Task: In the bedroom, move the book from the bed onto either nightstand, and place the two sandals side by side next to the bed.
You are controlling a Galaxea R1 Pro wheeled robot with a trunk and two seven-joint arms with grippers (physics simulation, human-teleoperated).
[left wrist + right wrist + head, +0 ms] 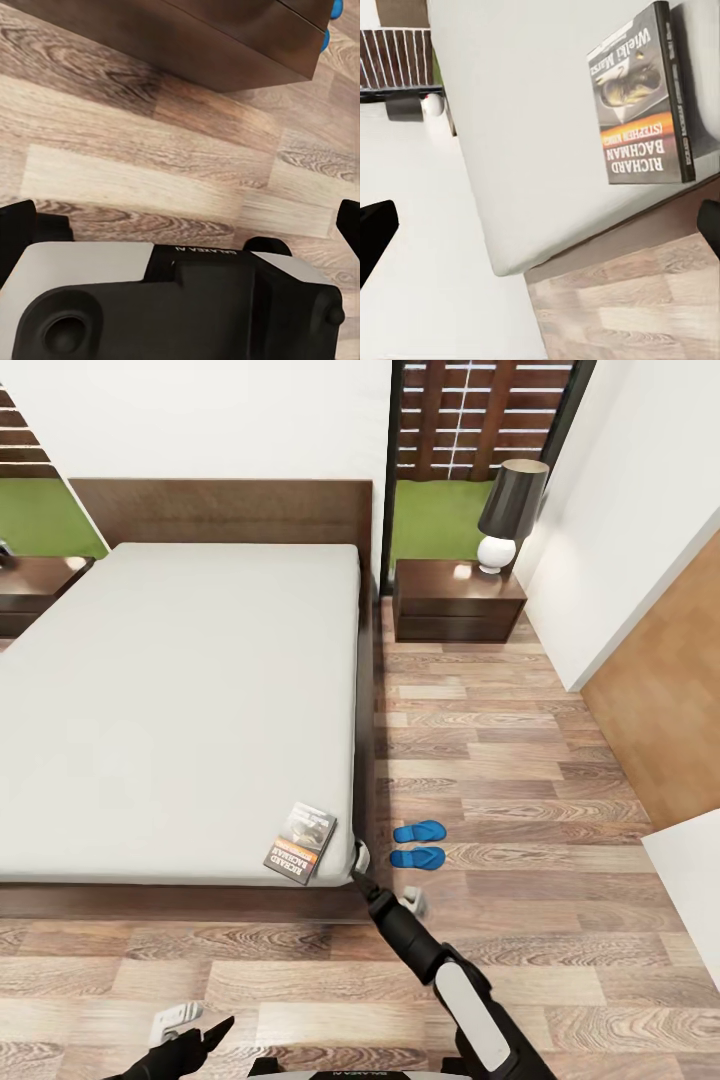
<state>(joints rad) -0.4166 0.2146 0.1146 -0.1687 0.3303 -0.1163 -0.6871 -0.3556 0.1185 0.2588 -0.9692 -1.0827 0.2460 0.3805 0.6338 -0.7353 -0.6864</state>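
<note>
The book point(301, 843) lies flat on the bed point(180, 690), at the mattress's near right corner, close to both the foot edge and the right side edge; its long axis is slightly skewed to those edges, running roughly from the foot edge in toward the middle of the mattress. The right end effector point(359, 857) is at that same corner, just beside the book and at about mattress height, so the book sits a short way to its left. In the right wrist view the book point(649, 101) is well in sight, its cover up, with the dark finger tips at the two side margins of the picture and far apart: the right end effector looks released and holds nothing. The left end effector point(205, 1035) hangs low over the floor point(520, 740) short of the bed's foot, well apart from the book; it too looks released and holds nothing. The right arm is plainly the nearer one for a pick. The two sandals point(418, 844) already lie side by side on the floor just beside the bed's right side. The nightstand point(455, 600) stands at the head of that side, carrying a lamp point(508, 510).
</note>
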